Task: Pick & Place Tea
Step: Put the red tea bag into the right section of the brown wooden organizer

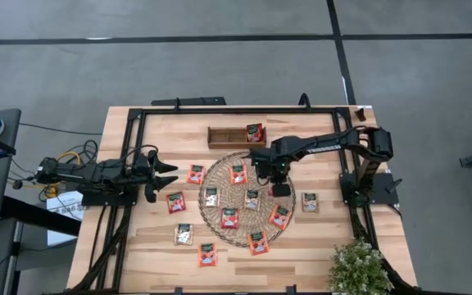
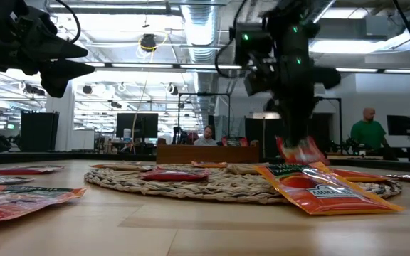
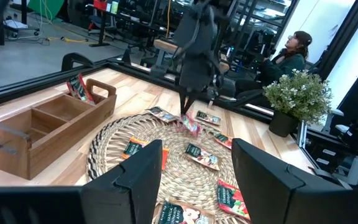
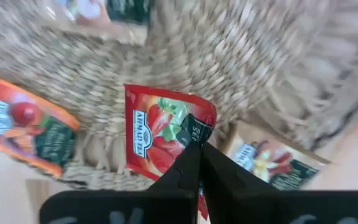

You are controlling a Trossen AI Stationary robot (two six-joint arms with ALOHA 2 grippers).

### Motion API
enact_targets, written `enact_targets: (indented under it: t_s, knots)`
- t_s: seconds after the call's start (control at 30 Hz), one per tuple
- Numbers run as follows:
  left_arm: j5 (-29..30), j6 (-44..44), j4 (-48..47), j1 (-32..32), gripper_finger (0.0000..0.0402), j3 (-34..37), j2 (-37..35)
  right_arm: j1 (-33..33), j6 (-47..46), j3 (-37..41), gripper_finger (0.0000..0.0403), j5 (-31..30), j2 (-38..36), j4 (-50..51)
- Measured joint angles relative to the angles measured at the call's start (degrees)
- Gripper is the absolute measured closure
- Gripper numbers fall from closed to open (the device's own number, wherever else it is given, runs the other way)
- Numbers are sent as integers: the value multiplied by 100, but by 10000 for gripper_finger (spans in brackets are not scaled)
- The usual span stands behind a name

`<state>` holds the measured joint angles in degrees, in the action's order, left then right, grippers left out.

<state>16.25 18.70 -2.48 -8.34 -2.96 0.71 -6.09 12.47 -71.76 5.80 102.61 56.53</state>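
Observation:
Several tea packets, mostly red-orange, lie flat on the round woven mat (image 1: 240, 201) and on the wood around it. One tea packet (image 1: 255, 132) stands in the wooden tray (image 1: 224, 136) at the far side. My right gripper (image 4: 197, 152) hangs over the mat's right part, pointing down, shut on a red tea packet (image 4: 163, 134), which also shows in the low view (image 2: 301, 152). My left gripper (image 1: 167, 174) waits open at the table's left, level, with nothing between its fingers (image 3: 135, 177). My right gripper pinches the red tea packet between its two fingertips at the edge beside the dark green label (image 4: 190, 127). The fingers come from above, pointing down. The packet hangs tilted below them, lifted clear of the mat (image 4: 260, 56).
Loose tea packets lie left of the mat (image 1: 176, 202) (image 1: 184, 234), near the front edge (image 1: 207, 255) and right of the mat (image 1: 310, 201). A potted plant (image 1: 357, 269) stands at the near right corner. People sit in the room beyond the table.

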Motion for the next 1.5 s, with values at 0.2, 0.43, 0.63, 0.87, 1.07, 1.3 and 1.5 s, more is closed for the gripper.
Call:
enact_targets:
  t_s: [0.2,0.43,0.63,0.87,1.07,1.3,1.5]
  knots:
    - [1,0,1,0,216,0,0,4,50,-1100,402,-292,-8,1088]
    - [2,0,0,0,216,0,0,-5,190,-2281,402,-2187,-15,1578]
    - [1,0,1,1,216,0,0,-132,711,-2452,403,-3562,-20,943]
    - [2,1,1,1,216,0,0,-396,1086,-2056,403,-3694,-20,-25]
    - [2,0,0,2,216,0,0,-508,1504,-1695,403,-3923,-22,-469]
    - [1,0,1,0,216,0,0,-505,1605,-1480,403,-3920,-19,-613]
    - [2,0,1,0,216,0,0,-551,1666,-1476,403,-3900,-20,-829]
